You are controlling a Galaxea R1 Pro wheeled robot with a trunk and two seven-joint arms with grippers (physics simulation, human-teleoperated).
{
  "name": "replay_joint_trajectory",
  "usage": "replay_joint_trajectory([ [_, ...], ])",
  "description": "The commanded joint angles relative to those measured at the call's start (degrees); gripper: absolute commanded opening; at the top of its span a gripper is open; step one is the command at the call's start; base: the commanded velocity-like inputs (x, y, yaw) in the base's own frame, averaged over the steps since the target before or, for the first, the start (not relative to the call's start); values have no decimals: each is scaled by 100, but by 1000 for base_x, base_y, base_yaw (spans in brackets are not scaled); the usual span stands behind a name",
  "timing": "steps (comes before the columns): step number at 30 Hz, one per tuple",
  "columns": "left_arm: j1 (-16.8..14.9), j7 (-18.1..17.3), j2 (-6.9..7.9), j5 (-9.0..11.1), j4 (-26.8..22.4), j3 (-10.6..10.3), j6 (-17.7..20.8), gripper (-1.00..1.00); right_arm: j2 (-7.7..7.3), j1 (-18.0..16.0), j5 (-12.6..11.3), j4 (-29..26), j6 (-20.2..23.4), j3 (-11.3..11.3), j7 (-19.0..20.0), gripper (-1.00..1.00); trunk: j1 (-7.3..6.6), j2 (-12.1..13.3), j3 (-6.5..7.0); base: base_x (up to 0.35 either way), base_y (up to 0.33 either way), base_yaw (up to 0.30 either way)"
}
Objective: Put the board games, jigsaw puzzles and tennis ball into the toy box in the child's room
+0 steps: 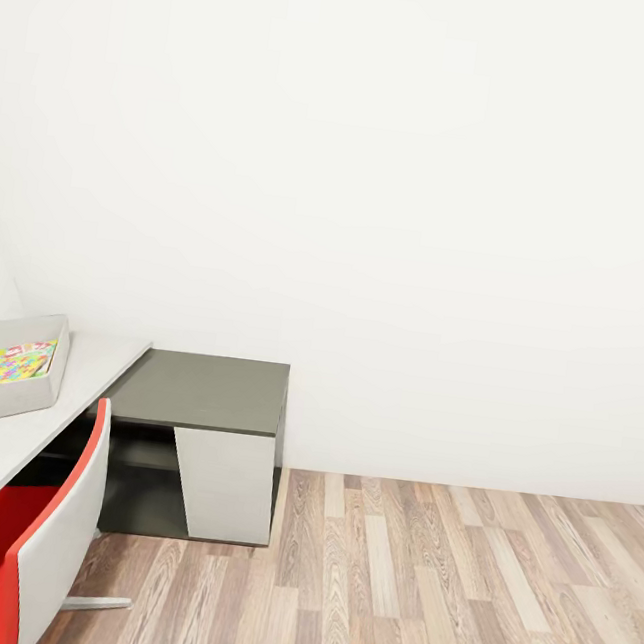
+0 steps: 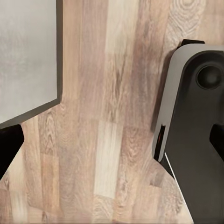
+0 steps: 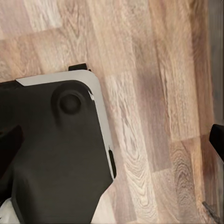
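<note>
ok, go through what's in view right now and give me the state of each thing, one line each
light grey sloped-sided toy box: upright on the desk, lidless, multicoloured jigsaw piece inside.
multicoloured jigsaw puzzle: lying in the toy box.
pale grey-topped desk: bare beside the box.
dark grey end unit: top bare, lower shelf open.
red and white chair: pushed up to the desk.
left gripper, right gripper: open and empty.

The head view is bright and evenly lit; the plain white wall [image 1: 401, 171] is washed almost featureless. A soft shadow lies under the dark grey low end unit [image 1: 207, 394]. Both wrist views are dimmer and slightly soft, the wood-plank floor [image 2: 112, 116] grain smeared, without glare.
</note>
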Motion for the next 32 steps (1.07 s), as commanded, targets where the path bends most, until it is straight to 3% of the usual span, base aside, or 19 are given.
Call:
replay_joint_trajectory([
  [1, -3, 11, 0, 52, 30, -43, -14, 100, -7, -2, 64, 10, -34, -48, -16, 100, 3, -12, -13, 0, 0, 0],
  [8, 1, 12, -119, 53, 148, -36, 0, 100, 117, 4, 76, 31, -48, -29, -12, 100, 3, -12, -13, 0, 0, 0],
  [12, -1, 15, -150, 51, 156, -30, 9, 100, 327, 4, 67, 37, -52, -35, -7, 100, 3, -12, -13, 0, 0, 0],
  [15, -6, 12, -155, 42, 104, -9, -19, 100, 390, 2, 67, 43, -47, -39, -6, 100, 3, -12, -13, 0, 0, 0],
  [24, -33, 3, -315, 57, -40, 9, -28, 100, 373, 5, 72, 45, -51, -47, -5, 100, 3, -12, -13, 0, 0, 0],
  [32, -34, 2, -334, 37, -51, 7, -32, 100, 407, 5, 76, 45, -52, -41, -5, 100, 3, -12, -13, 0, 0, 0],
])
